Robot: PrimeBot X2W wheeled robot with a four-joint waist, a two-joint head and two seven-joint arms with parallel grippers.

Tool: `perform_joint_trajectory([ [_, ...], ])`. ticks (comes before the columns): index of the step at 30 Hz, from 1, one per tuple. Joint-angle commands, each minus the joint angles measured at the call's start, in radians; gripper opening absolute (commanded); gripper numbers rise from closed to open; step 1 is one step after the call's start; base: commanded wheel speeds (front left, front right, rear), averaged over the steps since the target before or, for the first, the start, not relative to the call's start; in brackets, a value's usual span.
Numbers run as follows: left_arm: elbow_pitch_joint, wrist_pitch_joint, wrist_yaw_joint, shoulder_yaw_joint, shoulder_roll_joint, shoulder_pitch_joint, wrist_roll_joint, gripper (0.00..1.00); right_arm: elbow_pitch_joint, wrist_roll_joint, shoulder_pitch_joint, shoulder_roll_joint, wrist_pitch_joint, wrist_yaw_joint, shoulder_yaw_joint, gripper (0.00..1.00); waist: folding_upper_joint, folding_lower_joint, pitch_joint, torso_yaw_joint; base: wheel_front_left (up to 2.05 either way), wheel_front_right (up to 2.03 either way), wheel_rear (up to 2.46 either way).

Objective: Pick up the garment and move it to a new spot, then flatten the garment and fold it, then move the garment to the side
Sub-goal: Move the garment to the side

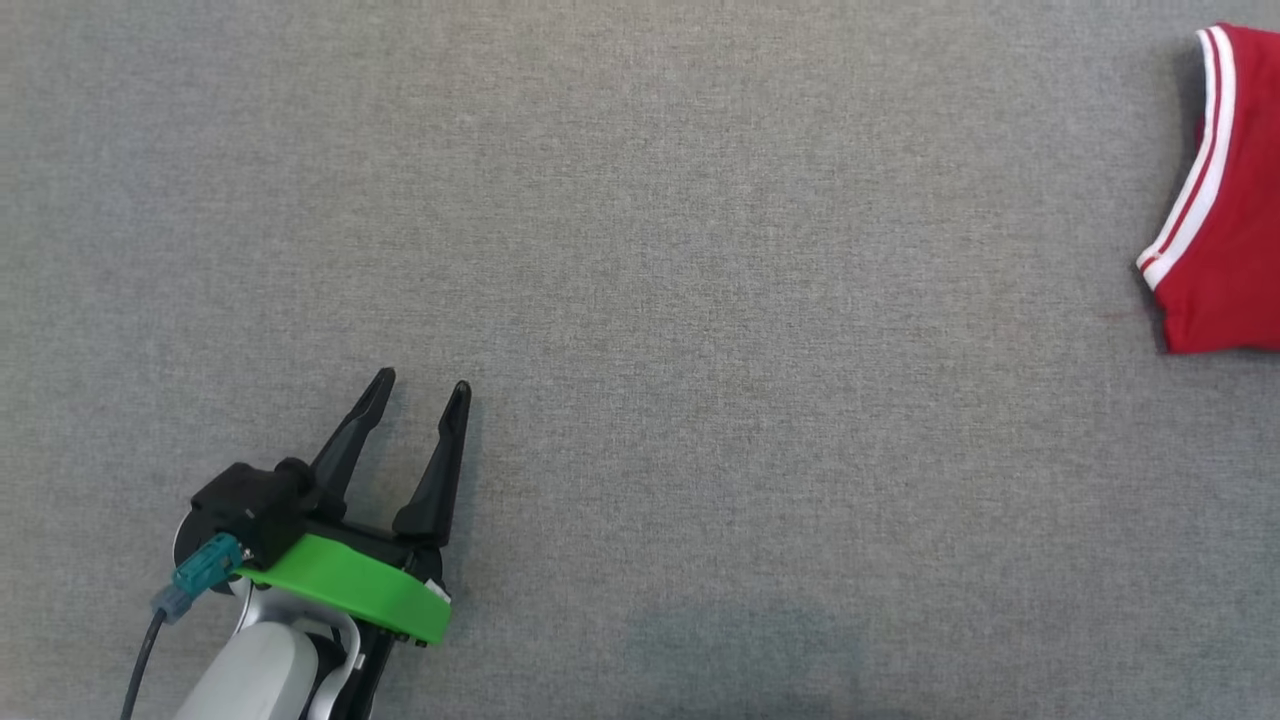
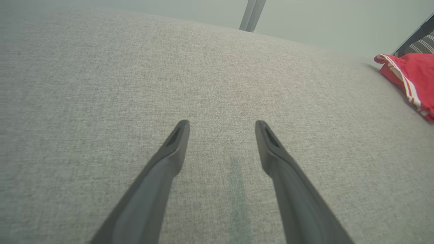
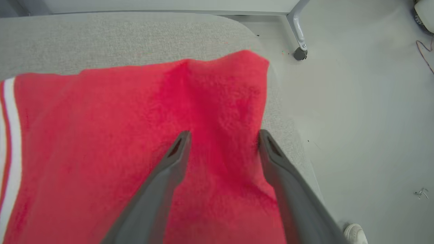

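The garment (image 1: 1225,200) is red with white stripes along one edge and lies at the far right of the grey table. In the right wrist view the garment (image 3: 135,142) spreads under my right gripper (image 3: 223,137), whose fingers stand apart over a raised ridge of cloth near the table's right edge, gripping nothing. My left gripper (image 1: 420,385) rests open at the lower left of the table, far from the cloth, with bare fabric between its fingers. From the left wrist view the left gripper (image 2: 222,123) is open and the garment (image 2: 412,76) lies far off at the right.
The grey fabric table (image 1: 640,300) stretches wide between the left gripper and the garment. Its right edge (image 3: 288,115) drops to a pale floor, where a castor leg (image 3: 298,51) stands and a white shoe (image 3: 356,234) shows at the bottom.
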Motion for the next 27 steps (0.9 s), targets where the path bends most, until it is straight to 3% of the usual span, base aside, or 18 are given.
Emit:
perform_joint_trajectory([
  [1, 0.003, -0.005, 0.006, 0.002, -0.002, 0.012, -0.004, 1.0, 0.004, -0.012, 0.01, -0.007, -0.011, -0.001, -0.012, 1.0, 0.0086, 0.0, -0.013, 0.003, 0.0, 0.0, 0.0],
  [5, 0.004, -0.01, 0.015, 0.013, 0.002, 0.032, -0.015, 1.0, -0.008, -0.043, 0.04, -0.03, -0.122, -0.001, -0.004, 1.0, 0.0086, 0.0, -0.042, -0.004, 0.0, 0.0, 0.0],
  [11, 0.009, -0.024, 0.034, 0.032, -0.008, 0.071, -0.026, 1.0, -0.057, 0.023, 0.099, 0.004, -0.394, -0.001, 0.042, 1.0, 0.0086, 0.0, -0.133, -0.006, 0.0, 0.0, 0.0],
  [15, 0.015, -0.029, 0.05, 0.047, -0.009, 0.093, -0.02, 1.0, -0.106, 0.072, 0.147, 0.03, -0.504, -0.002, 0.07, 1.0, 0.0086, 0.0, -0.191, -0.001, 0.0, 0.0, 0.0],
  [22, 0.049, -0.041, 0.14, 0.114, -0.006, 0.165, 0.02, 1.0, -0.292, 0.187, 0.422, 0.146, -0.718, -0.001, 0.16, 1.0, 0.0086, 0.0, -0.33, 0.046, 0.0, 0.0, 0.0],
  [27, 0.084, -0.044, 0.167, 0.129, 0.003, 0.185, 0.064, 1.0, -0.34, 0.178, 0.613, 0.249, -0.819, -0.001, 0.149, 1.0, 0.0086, 0.0, -0.368, 0.086, 0.0, 0.0, 0.0],
])
